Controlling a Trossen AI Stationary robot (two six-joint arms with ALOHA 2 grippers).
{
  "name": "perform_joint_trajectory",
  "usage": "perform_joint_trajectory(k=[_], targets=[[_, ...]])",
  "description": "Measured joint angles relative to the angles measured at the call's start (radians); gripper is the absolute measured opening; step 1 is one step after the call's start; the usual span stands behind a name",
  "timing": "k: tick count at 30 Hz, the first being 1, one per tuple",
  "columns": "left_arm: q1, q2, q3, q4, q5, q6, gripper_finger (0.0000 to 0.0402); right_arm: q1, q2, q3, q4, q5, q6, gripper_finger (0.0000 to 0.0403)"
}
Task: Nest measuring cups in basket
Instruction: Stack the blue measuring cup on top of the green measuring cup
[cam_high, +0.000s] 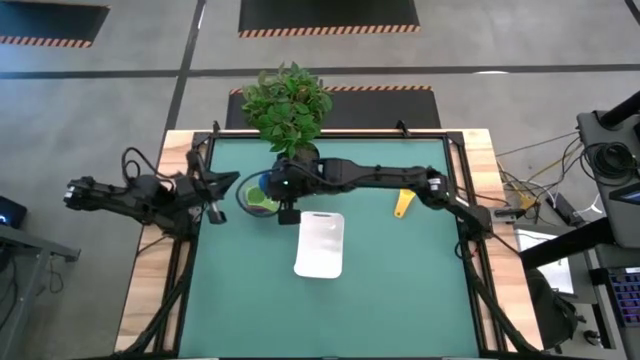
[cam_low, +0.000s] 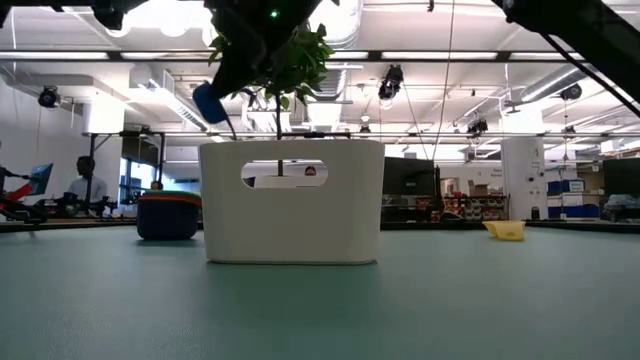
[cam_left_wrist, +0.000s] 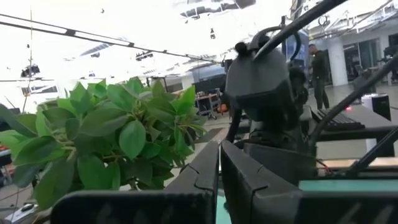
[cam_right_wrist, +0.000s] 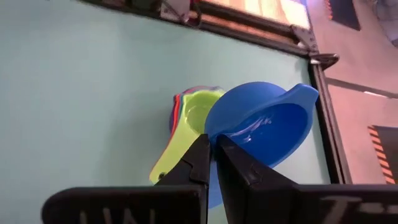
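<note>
My right gripper (cam_right_wrist: 214, 158) is shut on the blue measuring cup (cam_right_wrist: 264, 127) and hangs over the table's far left part, left of the white basket (cam_high: 321, 243). Below the blue cup stands a stack of nested cups (cam_right_wrist: 189, 115) with the green one on top; it rests on the table by its base (cam_low: 167, 218). The yellow cup (cam_high: 403, 203) lies alone on the table, right of the basket. My left gripper (cam_left_wrist: 217, 177) is shut and waits at the table's left edge (cam_high: 213, 197). My right gripper pinches the blue cup between its two fingers at the edge of the bowl nearest the wrist (cam_right_wrist: 214, 138), where a thin blue strip runs back between them. The fingers point down at a slant. The cup is lifted clear and tilted (cam_low: 210, 103), above the stack.
A potted plant (cam_high: 288, 105) stands at the table's far edge, just behind the stack and my right arm. The basket (cam_low: 291, 200) sits near the table's middle, with open green mat in front of it and to its right.
</note>
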Motion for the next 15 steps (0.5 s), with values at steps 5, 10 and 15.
perform_joint_trajectory(k=[5, 10, 15], targets=[[0.000, -0.022, -0.004, -0.008, 0.001, 0.000, 0.0000, -0.020, 0.019, 0.002, 0.049, -0.032, 0.015, 0.0009], [0.000, -0.038, -0.006, -0.023, 0.002, 0.001, 0.0000, -0.025, 0.041, 0.002, 0.086, -0.044, 0.002, 0.0009], [0.000, -0.043, -0.006, -0.026, 0.002, 0.001, 0.0000, -0.025, 0.065, 0.002, 0.114, -0.045, -0.007, 0.0009]])
